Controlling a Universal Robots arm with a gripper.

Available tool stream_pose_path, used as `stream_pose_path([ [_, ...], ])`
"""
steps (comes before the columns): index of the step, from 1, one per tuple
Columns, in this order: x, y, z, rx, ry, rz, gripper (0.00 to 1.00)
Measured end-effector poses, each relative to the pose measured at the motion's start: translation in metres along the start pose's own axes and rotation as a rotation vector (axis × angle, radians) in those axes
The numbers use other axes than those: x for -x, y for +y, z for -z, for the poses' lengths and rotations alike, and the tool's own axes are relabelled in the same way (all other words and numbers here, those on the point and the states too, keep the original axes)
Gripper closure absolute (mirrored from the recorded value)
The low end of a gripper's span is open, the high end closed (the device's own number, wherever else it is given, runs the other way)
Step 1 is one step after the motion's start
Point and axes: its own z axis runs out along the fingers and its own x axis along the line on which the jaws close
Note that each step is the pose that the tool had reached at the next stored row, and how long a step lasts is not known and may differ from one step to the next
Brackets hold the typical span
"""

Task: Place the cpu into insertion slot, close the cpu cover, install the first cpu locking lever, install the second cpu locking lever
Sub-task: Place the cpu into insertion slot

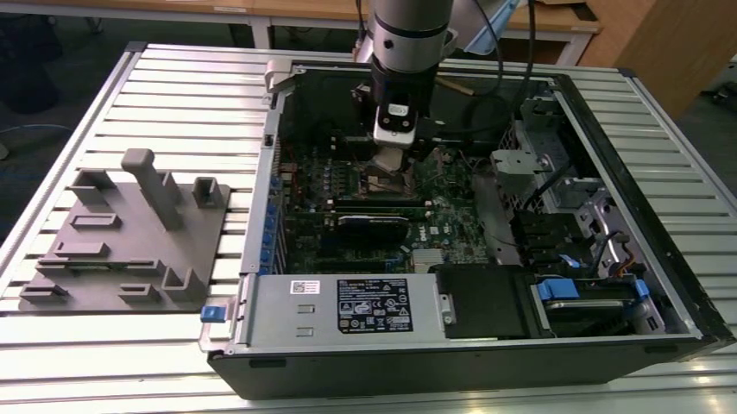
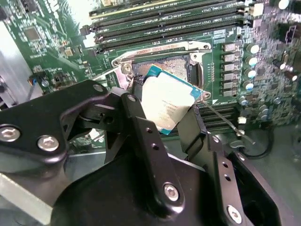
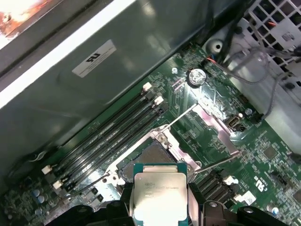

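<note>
My gripper (image 1: 393,162) reaches down into the open computer case, over the motherboard. It is shut on the cpu (image 2: 167,106), a small square chip with a silver top, held by two opposite edges between black fingers (image 2: 141,127). The cpu (image 3: 160,193) hangs tilted just above the insertion slot (image 3: 149,157), a dark square socket with a silvery rim (image 2: 162,49). The cpu cover (image 3: 216,127) stands swung open beside the socket. Two thin wire levers (image 3: 181,115) (image 2: 225,120) stick out, unlatched.
Long black memory slots (image 2: 164,19) run beside the socket. A silver white-labelled box (image 1: 345,306) fills the case's near side, with drive bays and cables (image 1: 553,198) toward the exterior view's right. A grey fixture block (image 1: 127,241) sits on the slatted table at the exterior view's left.
</note>
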Motion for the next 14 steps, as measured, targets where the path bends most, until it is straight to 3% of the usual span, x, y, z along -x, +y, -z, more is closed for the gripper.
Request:
stream_pose_path([
  [7,-0.0001,0.0000,0.0000,0.0001,-0.0006,-0.006,0.46],
  [14,-0.0001,-0.0001,-0.0007,0.0016,-0.0088,-0.104,0.46],
])
